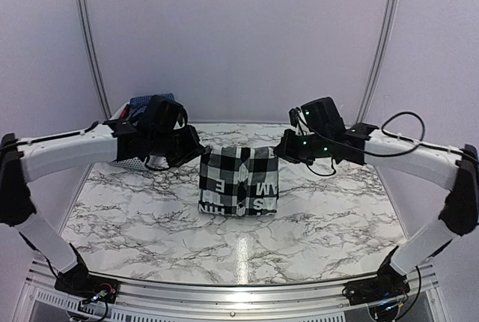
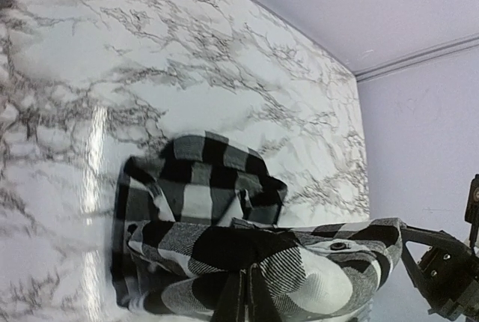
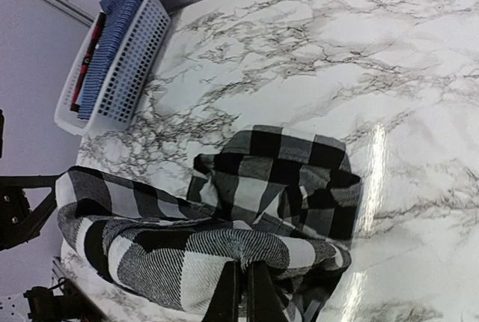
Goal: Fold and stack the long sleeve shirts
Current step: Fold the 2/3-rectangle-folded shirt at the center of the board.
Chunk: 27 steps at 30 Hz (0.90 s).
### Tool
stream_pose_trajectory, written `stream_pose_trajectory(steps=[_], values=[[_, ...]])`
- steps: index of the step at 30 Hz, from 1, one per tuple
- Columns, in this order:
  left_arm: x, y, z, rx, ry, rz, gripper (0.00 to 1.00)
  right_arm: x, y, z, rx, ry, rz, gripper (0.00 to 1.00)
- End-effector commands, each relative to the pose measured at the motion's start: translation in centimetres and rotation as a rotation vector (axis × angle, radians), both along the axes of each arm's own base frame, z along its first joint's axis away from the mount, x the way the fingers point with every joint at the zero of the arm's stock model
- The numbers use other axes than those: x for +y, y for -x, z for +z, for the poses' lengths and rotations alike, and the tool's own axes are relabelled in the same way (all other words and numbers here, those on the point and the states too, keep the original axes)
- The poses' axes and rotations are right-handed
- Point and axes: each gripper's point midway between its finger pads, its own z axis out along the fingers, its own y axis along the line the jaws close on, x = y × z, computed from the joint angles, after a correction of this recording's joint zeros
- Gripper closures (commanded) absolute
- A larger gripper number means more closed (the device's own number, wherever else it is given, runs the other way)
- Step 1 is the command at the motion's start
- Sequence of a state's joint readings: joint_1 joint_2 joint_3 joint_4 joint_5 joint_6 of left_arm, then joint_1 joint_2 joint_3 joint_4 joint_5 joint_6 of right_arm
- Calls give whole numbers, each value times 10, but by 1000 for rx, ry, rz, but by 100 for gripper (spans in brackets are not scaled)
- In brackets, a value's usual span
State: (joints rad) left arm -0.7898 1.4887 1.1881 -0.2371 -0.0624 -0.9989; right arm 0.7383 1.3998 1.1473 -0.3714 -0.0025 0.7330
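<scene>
The black-and-white checked shirt (image 1: 239, 182) lies partly folded in the middle of the marble table, its far edge lifted. My left gripper (image 1: 196, 147) is shut on the shirt's far left corner; in the left wrist view the cloth (image 2: 247, 254) bunches over the closed fingers (image 2: 233, 301). My right gripper (image 1: 284, 147) is shut on the far right corner; in the right wrist view the cloth (image 3: 217, 251) drapes over the closed fingers (image 3: 258, 298). A blue printed shirt (image 3: 112, 37) lies in the basket at the back left.
A white slotted plastic basket (image 3: 127, 75) stands at the table's back left, behind my left arm (image 1: 67, 150); it holds the blue shirt and something red. The marble table (image 1: 337, 217) is bordered by lilac walls and a metal rail at the near edge.
</scene>
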Motion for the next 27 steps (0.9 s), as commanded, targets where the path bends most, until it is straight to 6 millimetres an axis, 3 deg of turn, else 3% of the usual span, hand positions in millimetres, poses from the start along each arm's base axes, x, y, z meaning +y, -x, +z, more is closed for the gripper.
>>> stream_pose_trajectory(steps=[1, 6, 9, 12, 13, 15, 18, 21, 24, 27], values=[[-12, -56, -59, 86, -66, -118, 100, 10, -61, -57, 58, 28, 89, 100], [-15, -122, -102, 123, -69, -120, 100, 4, -122, -111, 125, 33, 53, 100], [-12, -140, -129, 170, -61, -115, 100, 4, -138, -133, 165, 39, 47, 100], [-11, -148, -140, 183, -60, -119, 100, 3, -144, -145, 182, 43, 36, 100], [-10, -151, -143, 185, -56, -125, 100, 2, -146, -146, 181, 41, 31, 100], [-12, -153, -142, 178, -53, -140, 96, 1, -149, -145, 168, 44, 23, 88], [-12, -157, -127, 130, -63, -154, 72, -2, -151, -133, 136, 62, 21, 68], [2, -155, -102, 69, -93, -133, 48, -13, -147, -111, 93, 95, 4, 51], [29, -141, -92, 59, -129, -78, 43, -26, -128, -99, 76, 96, -10, 47], [48, -117, -98, 76, -150, -55, 42, -38, -101, -103, 94, 78, -23, 50]])
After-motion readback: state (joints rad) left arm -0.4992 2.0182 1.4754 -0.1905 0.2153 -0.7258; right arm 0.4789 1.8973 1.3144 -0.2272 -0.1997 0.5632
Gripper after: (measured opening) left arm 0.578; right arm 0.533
